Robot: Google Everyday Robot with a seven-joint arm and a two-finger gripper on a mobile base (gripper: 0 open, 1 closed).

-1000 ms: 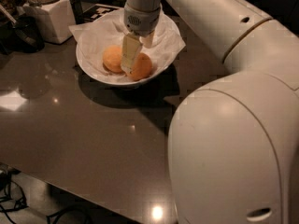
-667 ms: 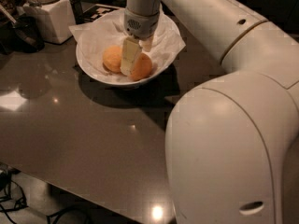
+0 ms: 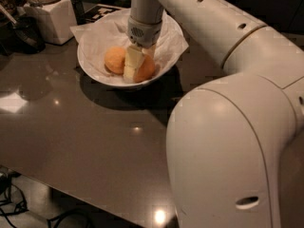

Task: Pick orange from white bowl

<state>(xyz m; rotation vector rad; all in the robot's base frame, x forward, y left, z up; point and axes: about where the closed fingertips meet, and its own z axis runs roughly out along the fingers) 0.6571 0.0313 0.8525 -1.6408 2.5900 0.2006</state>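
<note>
The white bowl (image 3: 90,68), lined with crumpled white paper, stands at the back of the dark table. Two fruits lie in it. The deeper orange (image 3: 147,70) lies on the right and a paler, yellower fruit (image 3: 114,59) on the left. My gripper (image 3: 140,68) reaches straight down into the bowl. It is closing on the orange, which still rests in the bowl. One pale finger (image 3: 131,63) stands between the two fruits, against the orange's left side. The other finger is hidden behind the orange.
A white square jar (image 3: 50,13) stands at the back left, with a dark object (image 3: 21,30) beside it. The glossy dark tabletop (image 3: 85,141) stretches toward the front. My arm's large white body (image 3: 232,151) fills the right side. Cables lie on the floor (image 3: 14,208).
The gripper stays down in the bowl around the orange, a little lower than before. The fruits and the bowl have not moved.
</note>
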